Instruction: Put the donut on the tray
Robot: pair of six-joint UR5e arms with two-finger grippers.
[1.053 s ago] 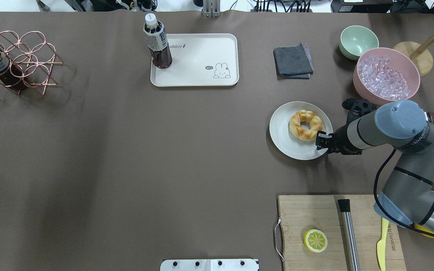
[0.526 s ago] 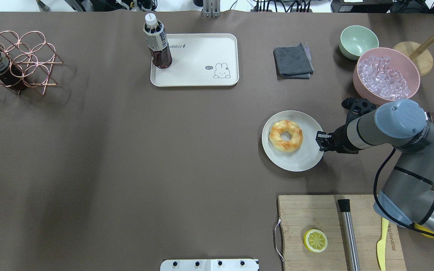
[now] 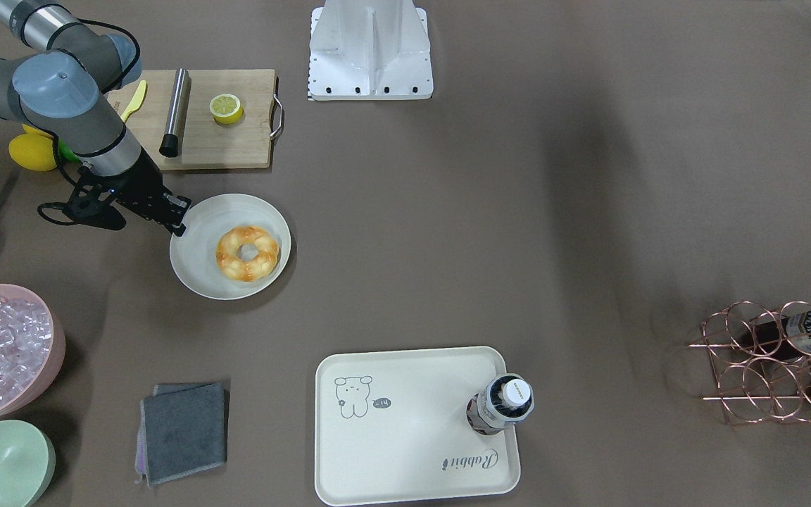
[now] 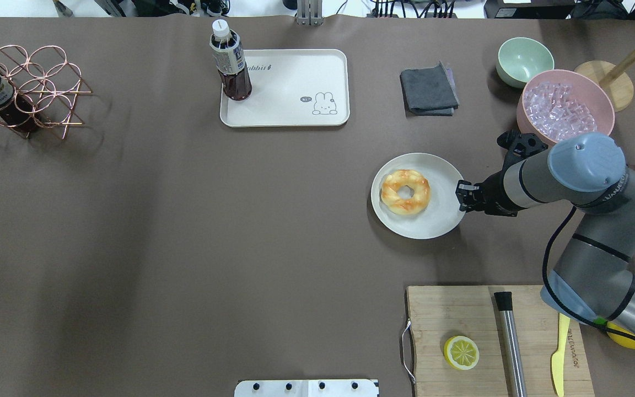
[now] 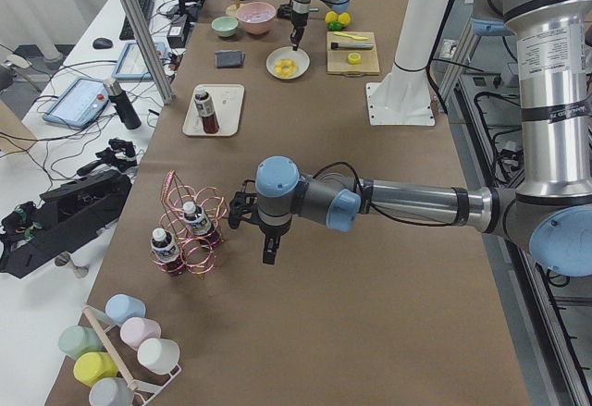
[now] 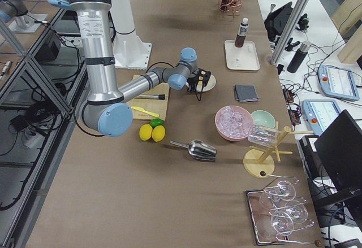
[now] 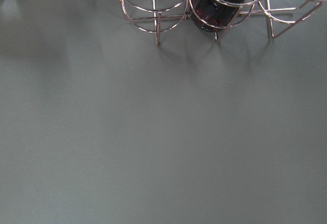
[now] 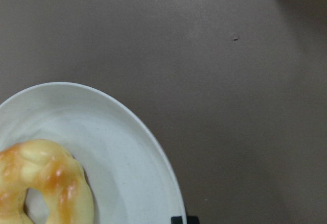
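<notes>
Donut on plate | right gripper clamps plate rim | left gripper jaws: cannot tell | tray well apart

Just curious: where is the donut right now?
In the overhead view the donut lies on the round white plate, right of centre, with the right pincer at the plate's rim.

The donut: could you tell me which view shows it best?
The overhead exterior view: the donut sits whole and unobstructed on the plate, hole visible. The front-facing view matches it from the opposite side. The right wrist view crops it at a corner; the side views show it tiny at best; the left wrist view misses it.
</notes>
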